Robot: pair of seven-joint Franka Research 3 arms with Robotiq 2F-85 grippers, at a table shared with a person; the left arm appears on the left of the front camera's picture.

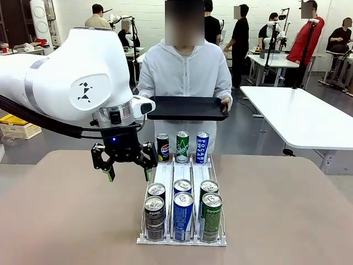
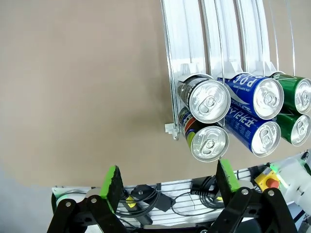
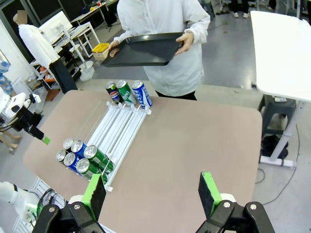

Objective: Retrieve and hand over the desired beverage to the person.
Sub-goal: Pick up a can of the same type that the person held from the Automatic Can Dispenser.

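A clear three-lane rack on the brown table holds beverage cans. At its near end stand Pepsi, blue and green cans, two in each lane. At the far end stand a Pepsi, a green and a blue Pocari Sweat can. My left gripper hangs open just left of the rack, holding nothing; its wrist view looks down on the Pepsi can tops. My right gripper is open high above the table. The person stands at the far side holding a black tray.
White tables stand at the right behind the person, and other people work farther back. The brown table has bare room on both sides of the rack. Cables and a rail run along its near edge.
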